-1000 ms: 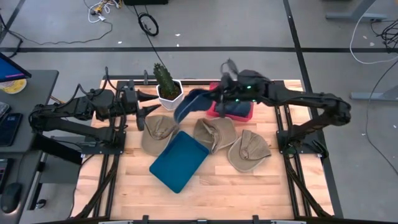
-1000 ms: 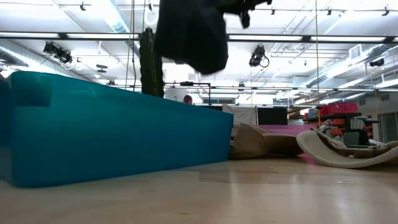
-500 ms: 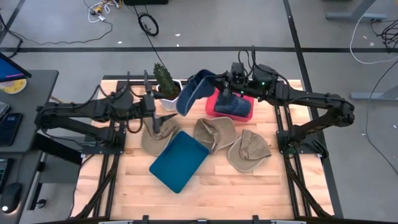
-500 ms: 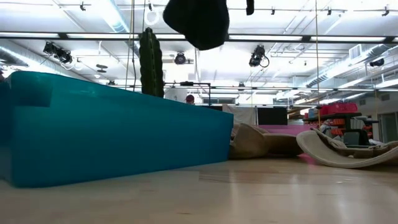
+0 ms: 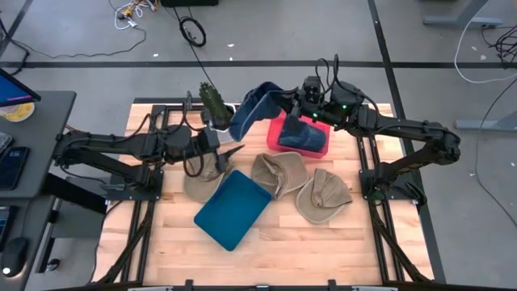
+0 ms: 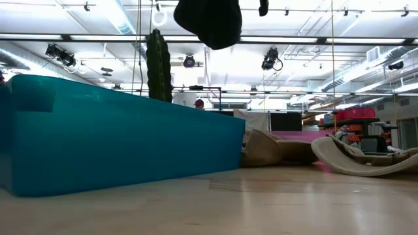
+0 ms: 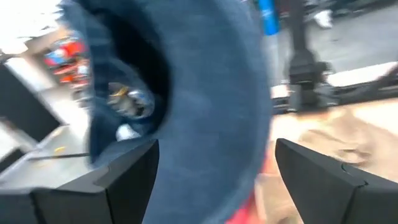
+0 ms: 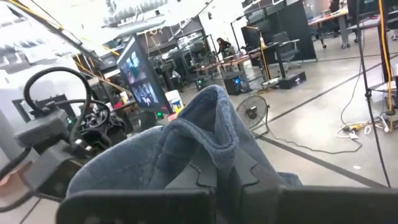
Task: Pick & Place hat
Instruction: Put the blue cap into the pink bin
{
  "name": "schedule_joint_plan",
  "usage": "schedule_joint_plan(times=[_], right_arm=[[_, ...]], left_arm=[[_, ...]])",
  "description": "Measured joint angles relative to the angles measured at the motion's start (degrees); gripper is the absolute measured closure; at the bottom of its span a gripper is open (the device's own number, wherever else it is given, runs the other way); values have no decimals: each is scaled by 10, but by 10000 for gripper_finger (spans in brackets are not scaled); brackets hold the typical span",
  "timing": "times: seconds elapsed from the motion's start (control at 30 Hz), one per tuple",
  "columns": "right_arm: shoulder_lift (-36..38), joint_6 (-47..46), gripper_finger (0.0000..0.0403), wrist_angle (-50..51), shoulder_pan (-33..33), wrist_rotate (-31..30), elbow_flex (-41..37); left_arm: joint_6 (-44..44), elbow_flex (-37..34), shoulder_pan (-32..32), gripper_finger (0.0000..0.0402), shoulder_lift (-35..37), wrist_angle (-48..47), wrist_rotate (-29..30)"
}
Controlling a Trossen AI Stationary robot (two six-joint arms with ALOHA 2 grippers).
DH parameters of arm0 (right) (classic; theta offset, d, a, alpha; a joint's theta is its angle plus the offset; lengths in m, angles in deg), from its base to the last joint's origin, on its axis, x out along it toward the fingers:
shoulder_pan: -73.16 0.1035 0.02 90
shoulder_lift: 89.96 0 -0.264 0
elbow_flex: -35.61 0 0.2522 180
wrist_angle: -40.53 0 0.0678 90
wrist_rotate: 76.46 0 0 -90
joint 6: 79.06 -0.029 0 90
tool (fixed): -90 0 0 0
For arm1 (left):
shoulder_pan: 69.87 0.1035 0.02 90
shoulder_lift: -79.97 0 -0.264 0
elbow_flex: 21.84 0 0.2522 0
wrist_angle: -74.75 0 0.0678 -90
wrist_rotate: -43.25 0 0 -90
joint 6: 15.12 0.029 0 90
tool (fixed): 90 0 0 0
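Blue denim hat point(image 5: 252, 113) hangs limp and light, pinched shut in right end effector point(image 5: 289, 103); left end effector point(image 5: 230, 150), fingers apart, best takes the stiffer brim.

A green cactus point(image 5: 212, 100) stands in a white pot point(image 5: 229, 115) near the far edge of the wooden table point(image 5: 291, 242). Off the table's left side, a grey desk point(image 5: 28, 129) carries a yellow dish point(image 5: 18, 111), and black cables point(image 5: 192, 32) lie looped on the grey floor point(image 5: 73, 24) beyond. In the low view, the room behind shows ceiling lights point(image 6: 59, 53) and red shelving point(image 6: 356, 114) far back.
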Motion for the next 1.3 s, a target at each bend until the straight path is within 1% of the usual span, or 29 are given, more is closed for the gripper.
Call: schedule_joint_plan(times=[0.03,0.13,0.3,0.4,0.5,0.6,0.73,0.87,0.97,1.0,1.13,1.23,1.3], right_arm=[[0,-3,403,-1,0,0,0],[0,-9,403,-2,0,0,0],[0,-8,403,1,0,0,0],[0,-9,403,13,0,7,0],[0,-9,403,31,0,7,0],[0,-8,403,38,0,9,0],[0,-5,403,38,0,17,0],[0,-6,403,40,0,51,0],[0,-8,401,46,0,64,0],[0,-8,399,47,0,67,0],[0,-7,374,47,0,79,0],[4,-7,343,48,-1,97,0],[11,-8,320,45,-3,103,0]], left_arm=[[2,0,0,78,-5,16,15],[3,0,2,78,-7,23,46],[5,0,8,82,-12,28,63],[27,0,8,98,-11,46,65],[45,0,8,127,-11,51,64],[47,0,8,169,-11,52,75],[47,0,8,238,-11,52,81],[44,0,8,314,-11,51,80],[35,0,8,373,-11,51,80],[27,0,8,384,-11,51,80],[26,0,8,385,-11,51,79],[60,0,7,390,-10,62,84],[86,0,6,390,-10,87,100]])
